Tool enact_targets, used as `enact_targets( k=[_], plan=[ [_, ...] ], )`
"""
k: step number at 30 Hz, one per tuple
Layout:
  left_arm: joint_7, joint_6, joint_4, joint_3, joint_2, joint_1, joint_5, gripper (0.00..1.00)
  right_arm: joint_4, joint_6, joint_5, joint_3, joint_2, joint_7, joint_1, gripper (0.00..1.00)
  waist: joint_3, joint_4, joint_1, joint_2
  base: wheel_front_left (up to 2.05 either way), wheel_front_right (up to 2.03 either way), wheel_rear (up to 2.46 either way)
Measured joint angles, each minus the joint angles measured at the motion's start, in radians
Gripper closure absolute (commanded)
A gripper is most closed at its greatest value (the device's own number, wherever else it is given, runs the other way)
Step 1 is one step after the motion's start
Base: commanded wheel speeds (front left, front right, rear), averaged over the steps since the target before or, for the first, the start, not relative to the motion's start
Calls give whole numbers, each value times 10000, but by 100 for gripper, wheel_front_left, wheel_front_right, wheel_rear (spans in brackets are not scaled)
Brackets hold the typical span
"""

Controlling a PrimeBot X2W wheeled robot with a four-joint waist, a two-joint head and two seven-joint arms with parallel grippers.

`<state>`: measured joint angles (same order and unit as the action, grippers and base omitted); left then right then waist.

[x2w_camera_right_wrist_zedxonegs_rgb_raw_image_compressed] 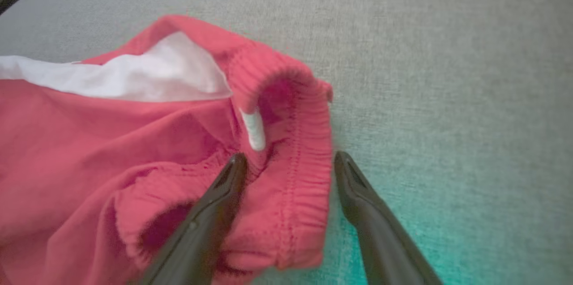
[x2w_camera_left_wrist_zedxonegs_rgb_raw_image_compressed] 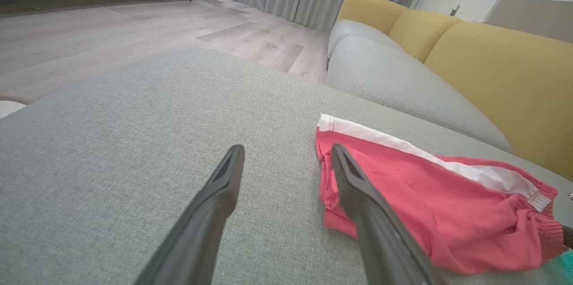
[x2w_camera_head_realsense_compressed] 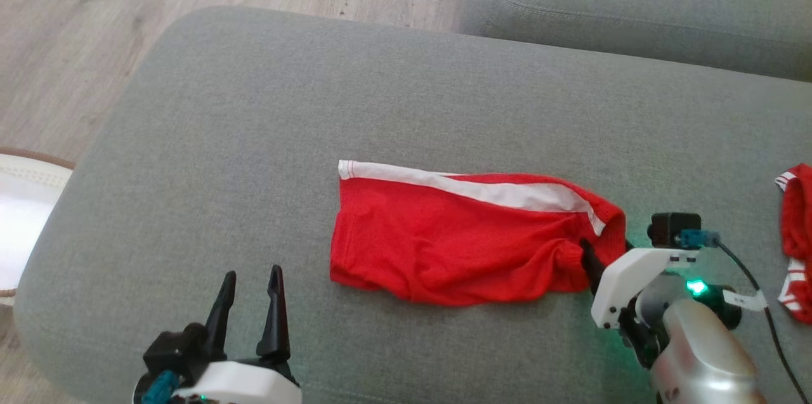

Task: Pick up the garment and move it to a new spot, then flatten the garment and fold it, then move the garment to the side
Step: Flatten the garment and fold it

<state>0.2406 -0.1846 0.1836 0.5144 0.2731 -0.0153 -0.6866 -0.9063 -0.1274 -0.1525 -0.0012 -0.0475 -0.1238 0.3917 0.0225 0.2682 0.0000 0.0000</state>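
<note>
- The red garment (x2w_camera_head_realsense_compressed: 457, 239) lies spread on the grey cushion (x2w_camera_head_realsense_compressed: 254, 106).
- My right claw (x2w_camera_right_wrist_zedxonegs_rgb_raw_image_compressed: 290, 162), fingers apart, straddles the garment's elastic waistband end, with my forearm slanting low toward it.
- My left claw (x2w_camera_head_realsense_compressed: 252, 272), fingers apart, sits left of the garment, not touching it.

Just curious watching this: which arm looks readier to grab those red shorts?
Right: the right tool straddles the shorts' waistband, open; the left tool sits open over the cushion, apart from them.

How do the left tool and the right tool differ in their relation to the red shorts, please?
The left tool stands over bare cushion, apart from the red shorts; the right tool straddles their waistband. The left tool points straight ahead; the right tool angles toward the shorts. Both are open.
</note>
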Motion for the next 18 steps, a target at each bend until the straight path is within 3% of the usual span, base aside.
enact_targets(
  k=[4, 5, 6, 7, 8, 9, 18],
  plan=[
    [0, 2, 35, 15, -10, 0, 0, 0, -637, 0, -614, 295, -27, -2, 421, 0, -6, 70, 0, 0, 0, 0, 0],
    [0, 2, 40, 23, -12, 0, 0, 0, -788, 0, -821, 395, -33, -2, 531, 20, -9, 84, 0, 0, 0, 0, 0],
    [0, 4, 44, 31, -12, 0, 0, 0, -907, 0, -1003, 504, -38, 2, 617, 51, -10, 97, 0, 0, 0, 0, 0],
    [-2, 4, 50, 35, -10, 0, 0, 0, -1051, 2, -1114, 606, -38, 6, 704, 73, -11, 105, 0, 0, 0, 0, 0],
    [-2, 6, 52, 46, -10, 0, 0, 0, -1158, 0, -1206, 690, -38, 21, 767, 92, -17, 111, 0, 0, 0, 0, 0],
    [-6, 10, 58, 63, -10, 0, 0, 0, -1269, 0, -1304, 811, -38, 77, 825, 100, -25, 110, 0, 0, 0, 0, 0],
    [-63, -10, 33, 188, 4, 28, 46, 0, -1894, 0, -1825, 1185, -27, 280, 1224, 100, -238, -231, 0, 0, 0, 0, 0]
  ],
)
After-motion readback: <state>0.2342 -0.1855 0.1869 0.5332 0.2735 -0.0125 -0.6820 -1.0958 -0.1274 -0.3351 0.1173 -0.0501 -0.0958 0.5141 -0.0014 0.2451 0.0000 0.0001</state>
